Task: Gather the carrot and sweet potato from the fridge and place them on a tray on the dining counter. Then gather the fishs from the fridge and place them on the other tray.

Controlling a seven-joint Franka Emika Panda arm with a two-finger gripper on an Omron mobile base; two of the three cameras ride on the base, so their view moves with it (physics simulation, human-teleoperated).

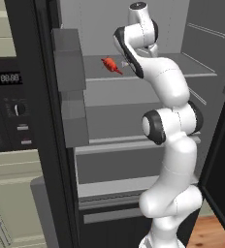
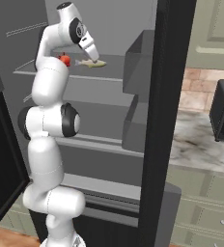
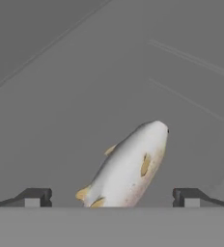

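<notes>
A red thing and a pale fish on fridge [image 1: 134, 126] shelf.

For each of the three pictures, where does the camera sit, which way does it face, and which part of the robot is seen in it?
Left base view: behind the arm's left, facing the open fridge; the arm rises at right, beside the red thing.
Right base view: behind its right, same fridge; the arm rises at left, the gripper above the pale fish.
Hand view: on the hand, looking down at the pale fish between open fingertips.
Both base views share the shelf and the red thing.
</notes>
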